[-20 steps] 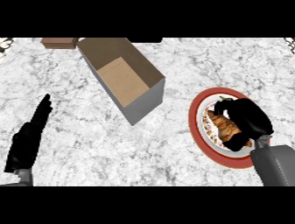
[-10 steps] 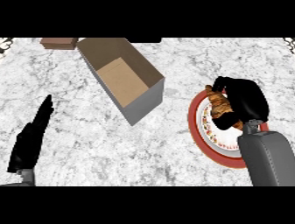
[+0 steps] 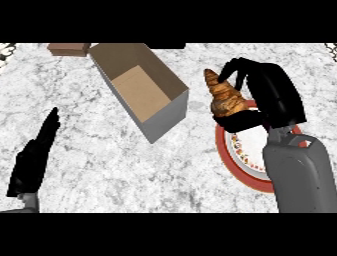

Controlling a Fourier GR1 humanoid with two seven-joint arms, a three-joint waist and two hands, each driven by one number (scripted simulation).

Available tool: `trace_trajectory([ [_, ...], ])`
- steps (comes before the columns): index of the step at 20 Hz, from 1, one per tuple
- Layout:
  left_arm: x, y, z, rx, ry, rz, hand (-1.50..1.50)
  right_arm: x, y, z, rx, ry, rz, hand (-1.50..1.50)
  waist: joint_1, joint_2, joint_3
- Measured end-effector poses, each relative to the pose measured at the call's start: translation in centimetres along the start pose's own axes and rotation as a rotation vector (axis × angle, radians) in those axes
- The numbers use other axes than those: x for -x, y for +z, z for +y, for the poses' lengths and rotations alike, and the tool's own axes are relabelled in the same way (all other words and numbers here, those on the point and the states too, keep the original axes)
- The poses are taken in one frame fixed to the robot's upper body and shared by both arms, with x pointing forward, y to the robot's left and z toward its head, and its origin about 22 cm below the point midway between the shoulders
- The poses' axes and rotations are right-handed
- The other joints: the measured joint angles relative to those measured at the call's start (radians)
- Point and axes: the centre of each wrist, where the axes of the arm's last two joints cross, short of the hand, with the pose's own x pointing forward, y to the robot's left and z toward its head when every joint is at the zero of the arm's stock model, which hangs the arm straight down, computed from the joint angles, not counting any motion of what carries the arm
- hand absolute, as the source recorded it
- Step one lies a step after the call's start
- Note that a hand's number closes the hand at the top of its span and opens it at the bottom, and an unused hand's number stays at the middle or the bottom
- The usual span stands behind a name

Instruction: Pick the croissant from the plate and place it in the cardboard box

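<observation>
The right hand (image 3: 270,92) now holds the croissant (image 3: 226,97) up off the plate (image 3: 234,155), fingers (image 3: 234,70) and thumb curled round its lower half so the pointed tip sticks upward in the view. A second ago the same hand lay low over the plate with the pastry beneath it; half a second ago it had begun to shift toward the plate's far rim. The croissant now shows at that far edge of the red-rimmed plate, between the plate and the cardboard box (image 3: 145,90), and close beside the box's near right corner but apart from it. The part of the plate that shows holds only its patterned white centre (much of it is hidden under the grey forearm).

The box sits open on the marble desk (image 3: 127,170), where it was in both earlier frames, its brown floor visible. A small brown block (image 3: 69,49) lies just left of its far end.

The left hand (image 3: 34,157) rests at the lower left of the view, fingers straight and holding nothing, unchanged from before.
</observation>
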Motion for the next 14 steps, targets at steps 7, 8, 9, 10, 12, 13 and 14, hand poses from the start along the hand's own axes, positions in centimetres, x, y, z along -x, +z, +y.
trace_trajectory([
  [7,-0.6,-0.3,0.0,0.011,-0.002,-0.005,0.00,-5.7,-2.8,-0.4,0.013,-0.085,-0.078,1.50,0.006,0.002,0.000],
  [8,-0.2,-0.3,-0.2,0.010,-0.003,-0.008,0.00,-6.6,-3.1,-0.3,0.007,-0.087,-0.082,1.50,0.006,0.002,0.000],
  [9,-0.3,-0.4,0.0,0.013,-0.004,-0.008,0.00,-7.0,-3.9,-0.3,0.005,-0.087,-0.077,1.50,0.006,0.002,-0.001],
  [10,-0.1,-0.5,0.1,0.017,-0.003,-0.007,0.00,-7.7,-4.6,-0.1,0.001,-0.084,-0.073,1.50,0.007,0.003,0.000],
  [12,0.0,-0.4,-0.2,0.026,-0.003,-0.006,0.00,-9.1,-5.9,0.4,-0.007,-0.080,-0.064,1.50,0.012,0.004,0.000],
  [13,-0.1,-0.4,-0.1,0.030,-0.004,-0.007,0.00,-9.7,-6.8,0.4,-0.008,-0.081,-0.059,1.50,0.015,0.004,-0.001],
  [14,0.0,-0.5,-0.2,0.029,-0.004,-0.011,0.00,-10.0,-7.5,0.9,-0.016,-0.077,-0.052,1.50,0.017,0.005,-0.001],
])
